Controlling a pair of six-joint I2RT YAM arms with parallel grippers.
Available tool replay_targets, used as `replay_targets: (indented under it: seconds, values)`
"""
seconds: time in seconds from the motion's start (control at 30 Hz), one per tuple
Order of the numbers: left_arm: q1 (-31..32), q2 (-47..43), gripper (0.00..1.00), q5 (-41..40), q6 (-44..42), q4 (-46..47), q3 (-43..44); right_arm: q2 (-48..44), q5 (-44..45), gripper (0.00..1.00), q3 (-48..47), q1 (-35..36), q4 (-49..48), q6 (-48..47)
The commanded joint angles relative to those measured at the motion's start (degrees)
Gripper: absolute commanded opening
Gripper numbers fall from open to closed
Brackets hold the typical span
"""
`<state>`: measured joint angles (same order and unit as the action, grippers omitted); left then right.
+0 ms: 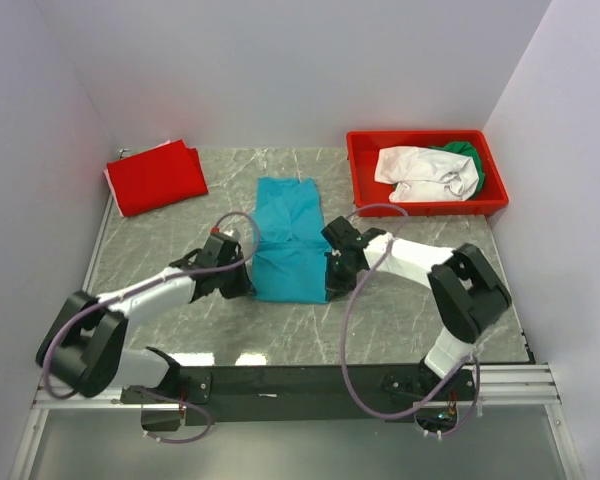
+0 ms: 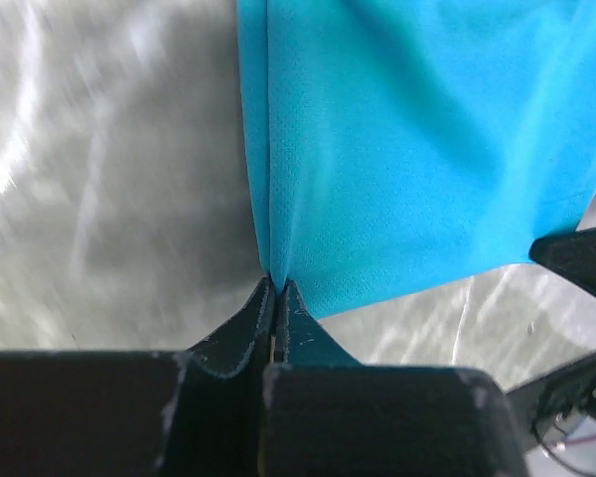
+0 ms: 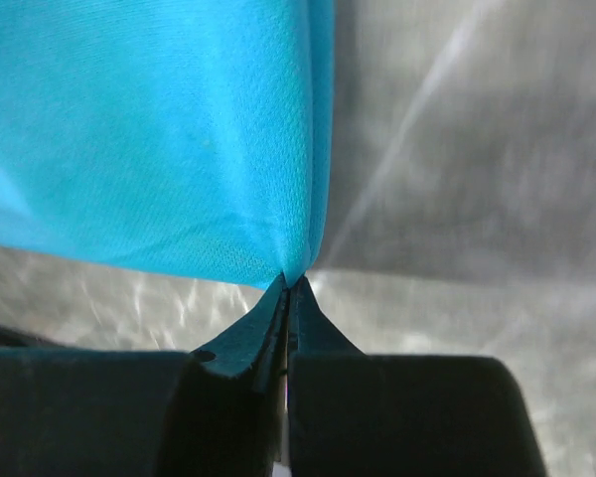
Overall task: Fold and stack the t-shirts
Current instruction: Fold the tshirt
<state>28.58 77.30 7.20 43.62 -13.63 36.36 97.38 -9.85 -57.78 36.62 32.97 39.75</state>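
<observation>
- Left hand is pinched tight on the near left corner of one soft teal cloth t-shirt.
- Right hand is pinched tight on its near right corner.
- The shirt lies mid grey marble tabletop.
- One red cloth t-shirt lies folded, far left.
- One white t-shirt and one green t-shirt sit in one rigid red plastic bin.

We see a left arm and a right arm alike in white shells with bulky black joints, a thin mauve cable looping off each, a black base rail beneath, black tapered fingers flecked with pale scuffs
</observation>
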Motion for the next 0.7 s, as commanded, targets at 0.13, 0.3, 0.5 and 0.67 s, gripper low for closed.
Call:
replay_targets:
  seconds: [0.13,0.3,0.5,0.67]
  values:
    - [8.9,-15.8,0.01,-6.4,12.1,-7.1,-5.8,-14.4,3.3,0.0,7.5,3.8,2.3,4.8]
    - [14.5,-27.3,0.01,-7.8,17.1,-12.6,-7.1,-21.7,6.1,0.0,8.6,7.8,5.3,7.3]
    - [19.1,-33.9,0.01,-11.9,21.2,-18.6,-4.8,-27.7,8.5,0.0,7.9,11.3,9.6,9.9]
    - [21.5,-35.3,0.01,-12.4,21.9,-22.6,-1.7,-31.5,9.8,0.0,6.9,12.8,13.2,11.1]
